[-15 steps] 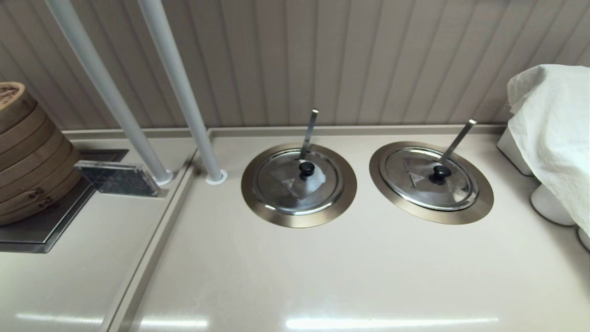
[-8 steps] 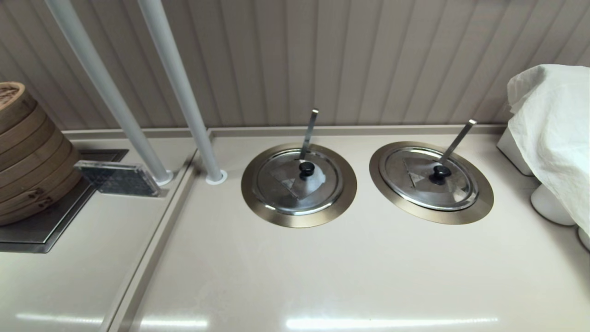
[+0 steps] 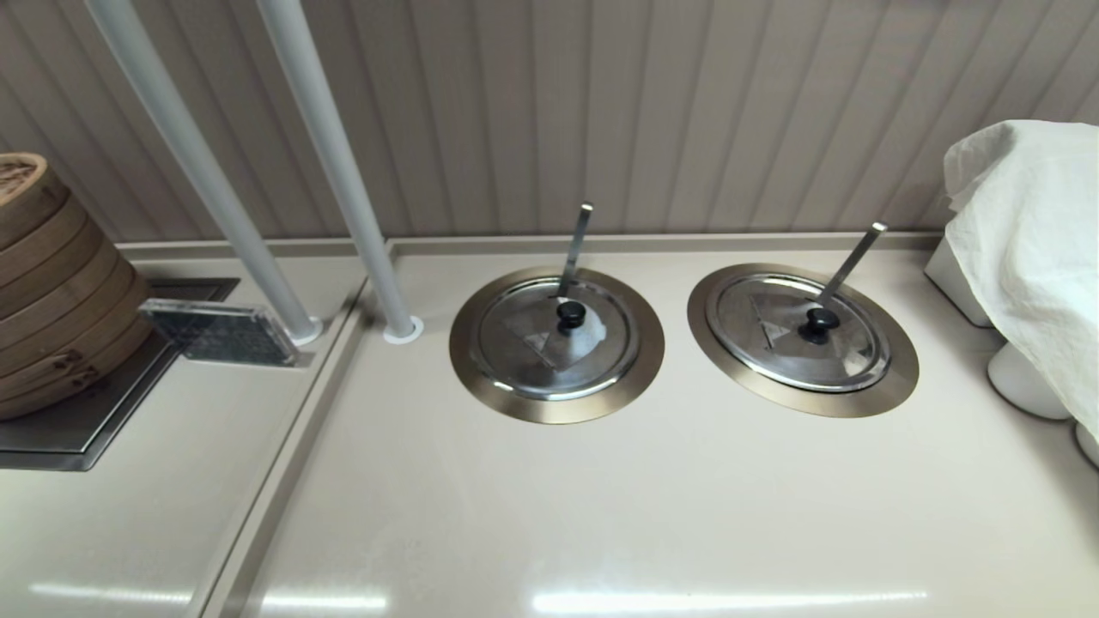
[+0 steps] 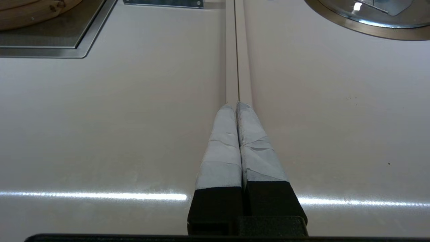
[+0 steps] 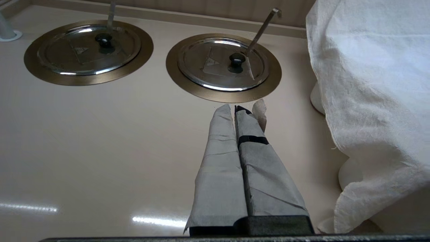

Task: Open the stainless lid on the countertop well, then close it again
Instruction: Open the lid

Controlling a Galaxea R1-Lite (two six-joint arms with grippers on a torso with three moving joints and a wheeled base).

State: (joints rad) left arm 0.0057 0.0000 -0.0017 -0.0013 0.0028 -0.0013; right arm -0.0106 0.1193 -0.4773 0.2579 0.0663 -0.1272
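Note:
The stainless lid (image 3: 773,348), evenly grey with a black knob (image 3: 822,320), lies shut on the right-hand countertop well, inside its brushed ring (image 3: 897,378). A slanted ladle handle (image 3: 852,260) pokes out past the knob. Neither gripper shows in the head view. In the right wrist view my right gripper (image 5: 234,107) is shut and empty, high over the counter just in front of that ring (image 5: 272,84) and lid (image 5: 215,72). My left gripper (image 4: 235,105) is shut and empty over the counter seam, well to the left.
A twin lid (image 3: 532,352) with a whitish patch covers the left well. A white cloth (image 3: 1030,240) drapes over white jars (image 3: 1022,382) at the right edge. Two slanted poles (image 3: 343,180), a small sign plate (image 3: 219,333) and stacked bamboo steamers (image 3: 51,283) stand left.

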